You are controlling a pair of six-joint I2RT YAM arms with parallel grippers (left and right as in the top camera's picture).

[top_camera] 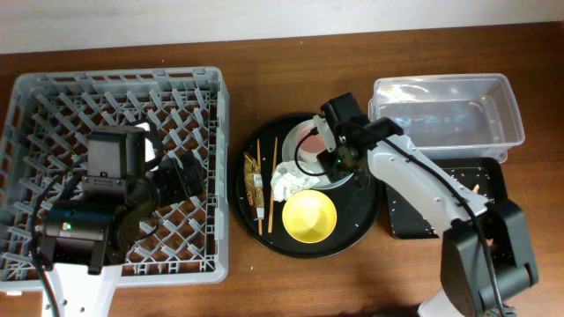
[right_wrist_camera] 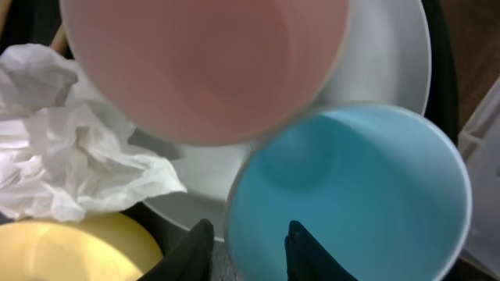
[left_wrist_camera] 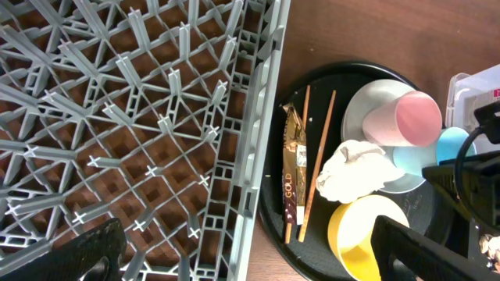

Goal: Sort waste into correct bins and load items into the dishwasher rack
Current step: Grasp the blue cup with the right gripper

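Wooden desk [top_camera: 291, 70] is carrying everything, with the grey rack [top_camera: 115, 79] on the left and the round black tray [top_camera: 352, 233] in the middle. Right fingers [right_wrist_camera: 194, 254] are hanging just over the blue cup [right_wrist_camera: 359, 203], a little apart and gripping nothing. One tip is lining up outside the near rim and the other inside, I'd guess because a rim pinch is the easy grab with the pink cup [right_wrist_camera: 203, 62] crowding it. Both cups are sitting on the pale plate [right_wrist_camera: 391, 70], with the tissue [right_wrist_camera: 62, 140] just beside. Left fingers [left_wrist_camera: 90, 254] are spread wide and empty above the rack, probably keeping clear. Yellow bowl [top_camera: 309, 217] and chopsticks [left_wrist_camera: 319, 160] are sitting on the tray too, so loading is looking barely started.
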